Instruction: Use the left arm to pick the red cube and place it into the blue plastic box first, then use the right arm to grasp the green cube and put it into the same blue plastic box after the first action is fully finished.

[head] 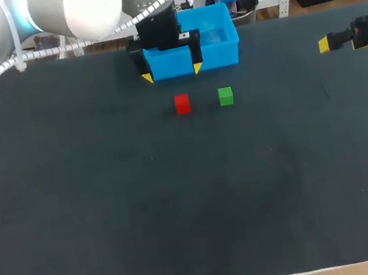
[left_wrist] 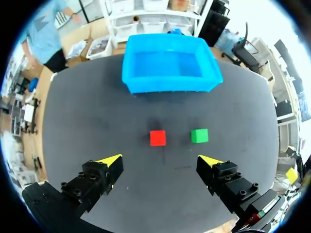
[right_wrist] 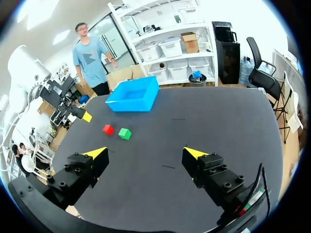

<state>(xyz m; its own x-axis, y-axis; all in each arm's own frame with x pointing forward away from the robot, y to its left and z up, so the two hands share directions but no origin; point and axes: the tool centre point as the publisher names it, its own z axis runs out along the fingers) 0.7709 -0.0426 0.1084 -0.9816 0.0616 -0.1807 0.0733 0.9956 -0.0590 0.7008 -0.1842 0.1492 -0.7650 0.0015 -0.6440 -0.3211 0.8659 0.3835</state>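
The red cube (head: 182, 103) and the green cube (head: 226, 96) sit side by side on the black table, just in front of the blue plastic box (head: 218, 40). My left gripper (head: 173, 73) hangs open above the table, near the box's front wall. In the left wrist view the red cube (left_wrist: 157, 138) lies a little ahead of the open gripper (left_wrist: 161, 160), in line with the gap between its fingers, with the green cube (left_wrist: 199, 135) beside it and the empty box (left_wrist: 170, 63) beyond. My right gripper (head: 340, 44) stands open at the table's right side, far from both cubes (right_wrist: 125, 133).
The black table (head: 182, 209) stretches wide toward the front edge. In the right wrist view the blue box (right_wrist: 133, 94) stands beyond the cubes, and my left arm's gripper (right_wrist: 77, 111) shows beside them.
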